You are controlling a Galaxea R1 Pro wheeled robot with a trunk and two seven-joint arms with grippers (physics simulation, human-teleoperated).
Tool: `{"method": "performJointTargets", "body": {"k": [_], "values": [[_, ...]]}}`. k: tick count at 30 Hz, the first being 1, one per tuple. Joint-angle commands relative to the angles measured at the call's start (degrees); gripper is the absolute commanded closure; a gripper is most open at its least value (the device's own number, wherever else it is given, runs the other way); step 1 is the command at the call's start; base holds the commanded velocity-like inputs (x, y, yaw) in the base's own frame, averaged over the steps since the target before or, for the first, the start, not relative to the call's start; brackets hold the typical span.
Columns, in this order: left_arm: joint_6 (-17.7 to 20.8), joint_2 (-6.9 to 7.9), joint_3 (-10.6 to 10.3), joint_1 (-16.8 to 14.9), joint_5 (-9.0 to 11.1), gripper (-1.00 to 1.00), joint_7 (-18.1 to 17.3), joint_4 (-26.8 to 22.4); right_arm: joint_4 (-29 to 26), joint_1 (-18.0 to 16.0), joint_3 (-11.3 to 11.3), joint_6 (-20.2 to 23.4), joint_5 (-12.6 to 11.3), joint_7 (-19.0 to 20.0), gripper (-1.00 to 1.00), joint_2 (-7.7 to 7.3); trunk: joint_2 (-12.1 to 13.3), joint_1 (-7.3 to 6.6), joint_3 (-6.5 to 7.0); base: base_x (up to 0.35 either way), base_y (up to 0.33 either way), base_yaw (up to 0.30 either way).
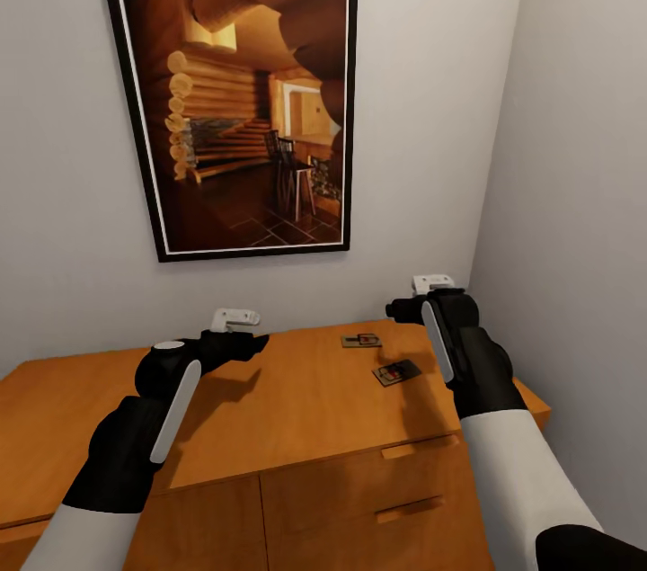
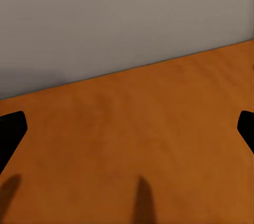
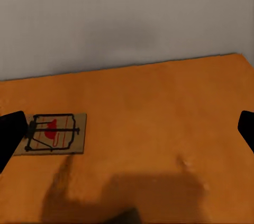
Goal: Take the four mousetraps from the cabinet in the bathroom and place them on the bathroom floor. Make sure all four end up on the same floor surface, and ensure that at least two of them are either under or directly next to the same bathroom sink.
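Note:
Two mousetraps lie on top of the orange-brown cabinet [image 1: 305,400], toward its right end: one [image 1: 361,340] nearer the wall, the other [image 1: 397,372] nearer the front. My right gripper [image 1: 401,309] hovers open just above and right of them. The right wrist view shows one mousetrap [image 3: 53,133], a flat brown base with black wire and a red patch, beside one black fingertip [image 3: 10,131]. My left gripper [image 1: 254,342] hangs open over bare wood at the cabinet's middle, and its fingertips [image 2: 9,128] stand wide apart with nothing between them.
A large framed picture [image 1: 243,85] of a log interior hangs on the grey wall behind the cabinet. A side wall [image 1: 575,193] stands close on the right, beside my right arm. Drawer fronts with cut-out grips [image 1: 409,448] face me below.

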Motion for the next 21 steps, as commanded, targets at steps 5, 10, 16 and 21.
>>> {"method": "performJointTargets", "body": {"k": [5, 10, 16, 21], "values": [[0.25, 0.04, -0.06, -0.05, 0.25, -1.0, -0.01, -0.04, 0.09, -0.05, 7.75, 0.26, -0.08, 0.62, -1.0, -0.25, -0.04, 0.0, -0.07, 0.0, 0.0, 0.0], [0.25, 0.04, -0.06, -0.05, 0.44, -1.0, -0.06, -0.02, -0.22, -0.05, 10.41, 0.26, -0.11, 1.63, -1.0, -0.35, -0.04, 0.0, -0.07, 0.0, 0.0, 0.0], [0.25, 0.04, -0.08, -0.05, 1.64, -1.0, -0.11, 0.03, -0.85, -0.11, 11.35, 0.26, -0.59, 4.37, -1.0, -0.71, -0.04, 0.0, -0.07, 0.0, 0.0, 0.0], [0.25, 0.04, -0.13, -0.05, 2.44, -1.0, -0.12, 0.04, -1.03, -0.12, 11.5, 0.26, -0.64, 5.93, -1.0, -0.82, -0.04, 0.0, -0.07, 0.0, 0.0, 0.0]]}}
